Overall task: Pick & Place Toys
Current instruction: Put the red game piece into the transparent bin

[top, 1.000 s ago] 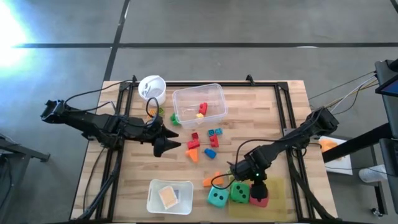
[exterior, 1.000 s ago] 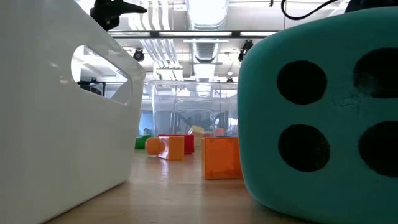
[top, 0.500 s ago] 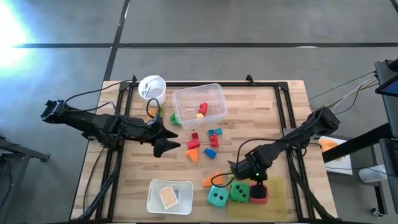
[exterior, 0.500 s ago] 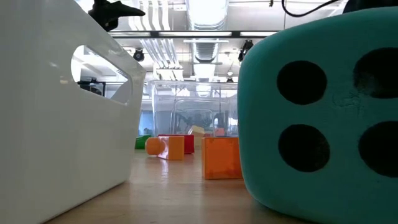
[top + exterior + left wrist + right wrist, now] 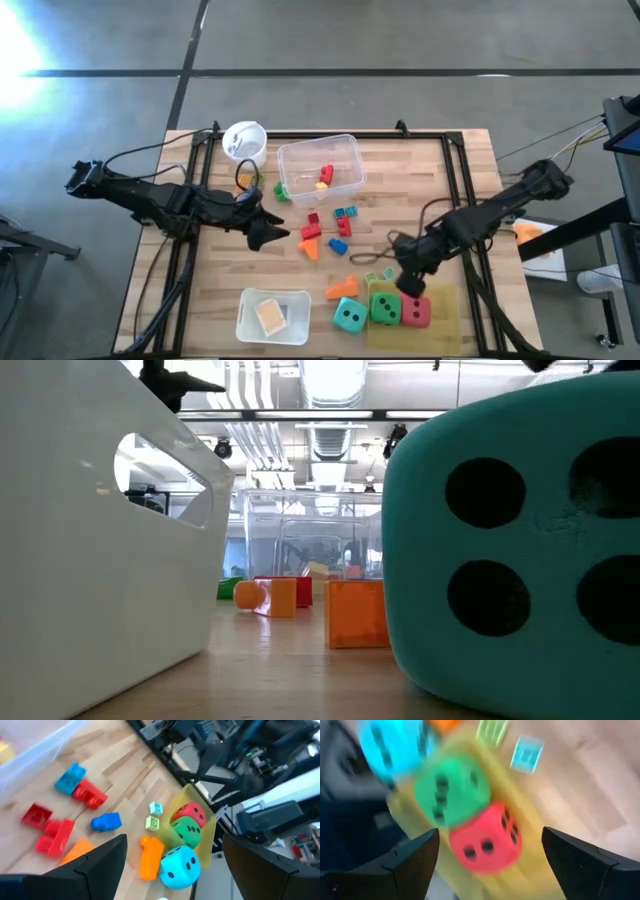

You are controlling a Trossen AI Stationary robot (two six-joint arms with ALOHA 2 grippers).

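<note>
Red die (image 5: pixel 417 312) sat at the frame's lower right beside the green die (image 5: pixel 384 308); my right pincer (image 5: pixel 411 281) was spread and empty just above, rising away from the dice.

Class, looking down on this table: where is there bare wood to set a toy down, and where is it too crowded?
Bare wood lies right of the clear tub, toward the table's far right corner, and left of the white bin. It is crowded amid the small blocks and around the three dice, where the right gripper is.
</note>
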